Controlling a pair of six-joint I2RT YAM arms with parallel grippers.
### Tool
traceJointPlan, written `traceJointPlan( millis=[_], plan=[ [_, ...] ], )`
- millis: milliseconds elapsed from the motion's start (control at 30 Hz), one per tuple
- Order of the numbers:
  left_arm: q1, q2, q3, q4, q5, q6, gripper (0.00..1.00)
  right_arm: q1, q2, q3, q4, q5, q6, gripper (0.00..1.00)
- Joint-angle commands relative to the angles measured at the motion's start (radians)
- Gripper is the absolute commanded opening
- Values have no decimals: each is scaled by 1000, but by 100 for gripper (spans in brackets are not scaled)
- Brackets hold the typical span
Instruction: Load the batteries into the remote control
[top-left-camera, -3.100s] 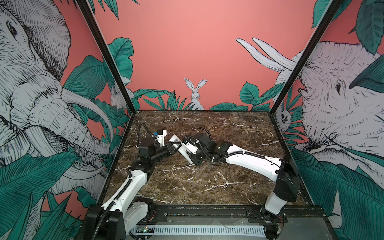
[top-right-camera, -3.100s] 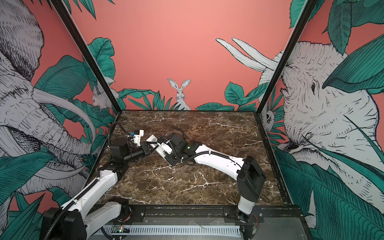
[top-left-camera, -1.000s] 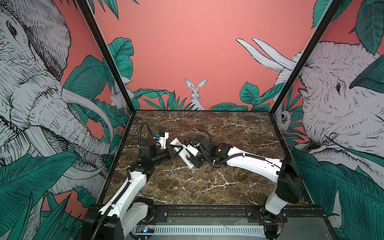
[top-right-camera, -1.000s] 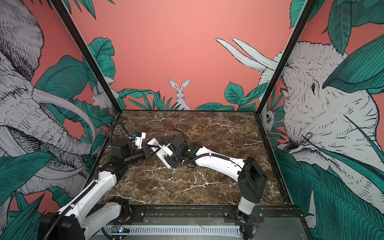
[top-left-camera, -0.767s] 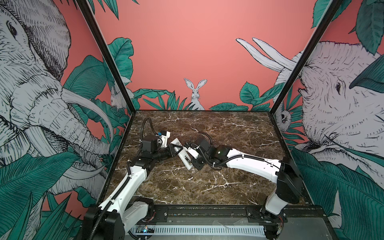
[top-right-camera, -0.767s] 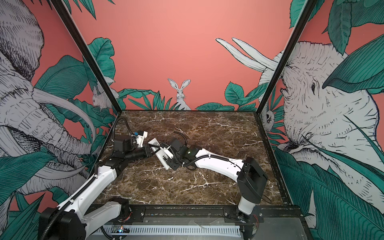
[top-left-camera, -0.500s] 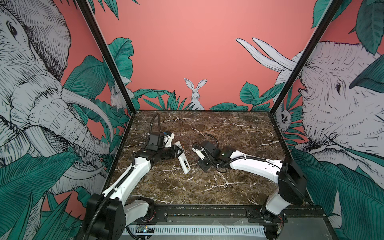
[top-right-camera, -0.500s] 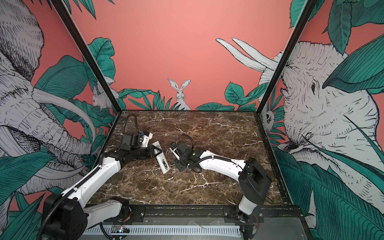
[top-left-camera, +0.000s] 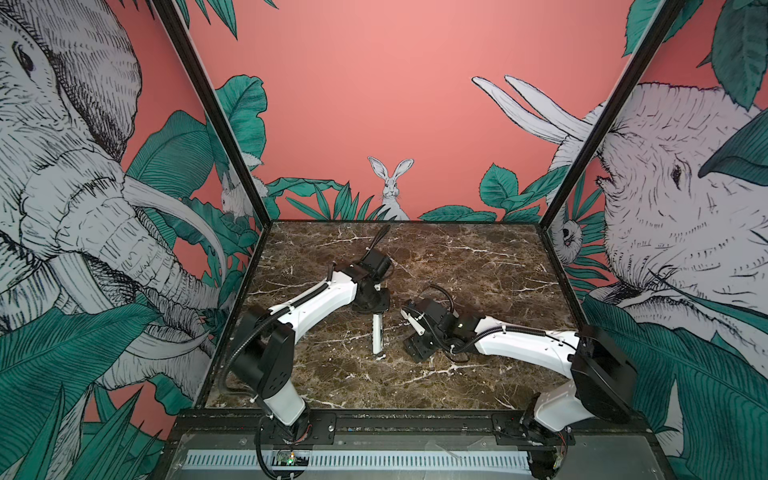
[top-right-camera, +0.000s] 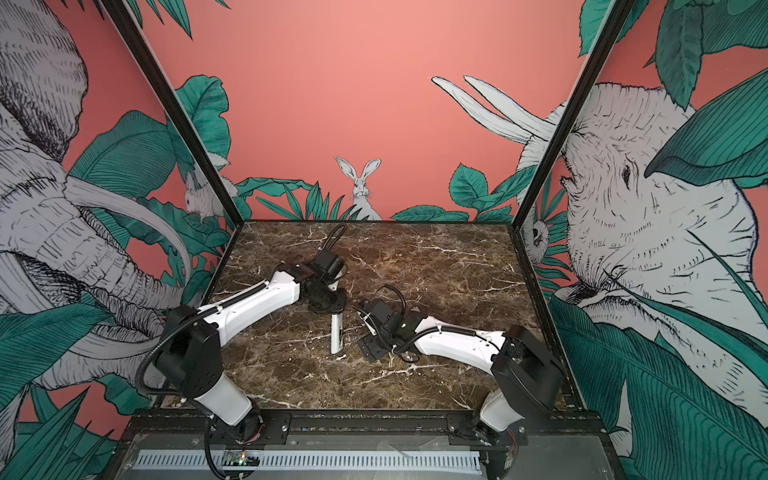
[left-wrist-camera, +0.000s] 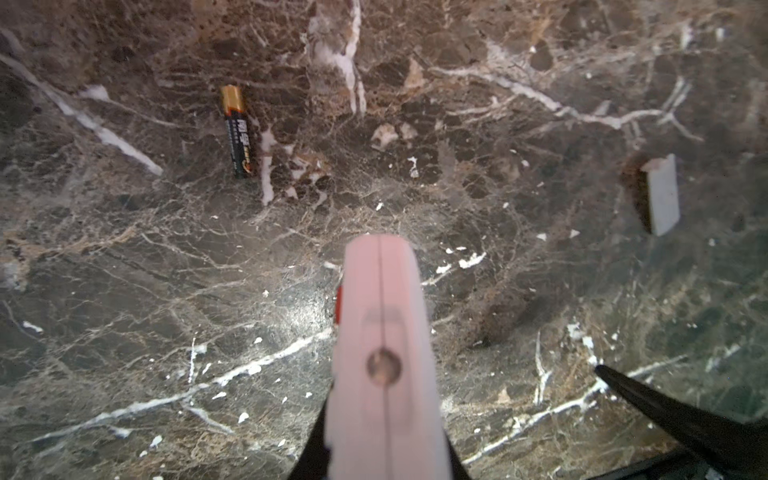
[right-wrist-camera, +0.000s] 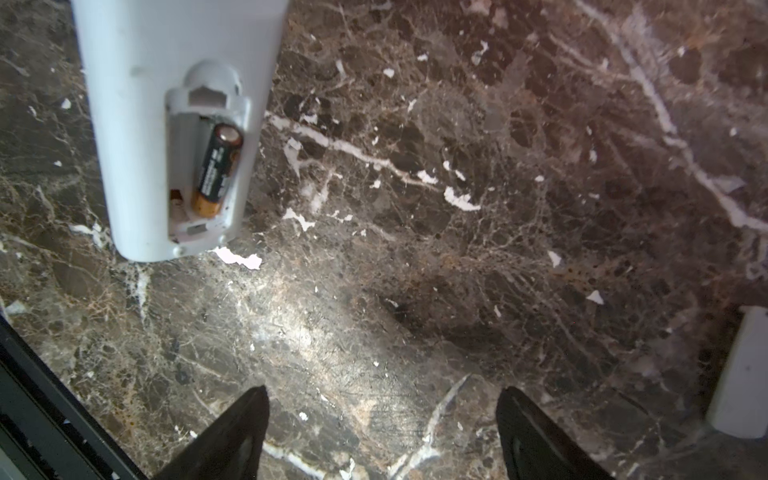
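Remote control (top-left-camera: 377, 334) pinched by left tool (top-left-camera: 374, 308), tips hidden behind it, right tool (right-wrist-camera: 384, 436) spread, one battery (right-wrist-camera: 218, 170) seated inside.

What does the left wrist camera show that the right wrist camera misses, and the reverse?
Only the left wrist view shows a loose battery lying on the marble table, and the remote control end-on, clamped between the left fingers. Only the right wrist view shows the remote's open battery compartment, with one inserted battery beside an empty slot, and the right fingers spread apart. Both show the remote control and the marble table.
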Motion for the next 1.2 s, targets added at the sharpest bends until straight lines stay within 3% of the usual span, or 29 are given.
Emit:
traceJointPlan(
  millis=[0,200,300,633,833,1033,1167],
  plan=[
    [-24,26,63,-184,-143,-81,0,-2,12,-12,63,-47,54,83],
    [-86,52,157,-245,-212,-108,0,-2,58,-12,122,-84,106,79],
    [-89,42,147,-210,-184,-102,0,-1,86,-6,143,-96,128,78],
    [-82,4,156,-314,-340,-72,0,-9,173,5,176,-202,308,63],
    [2,-98,34,-234,-290,-39,0,32,144,3,80,-99,452,54],
    [69,-208,-76,-158,-235,8,0,119,131,85,-189,125,566,52],
    [106,-254,-139,-114,-193,41,0,157,143,95,-215,132,637,51]
  ],
)
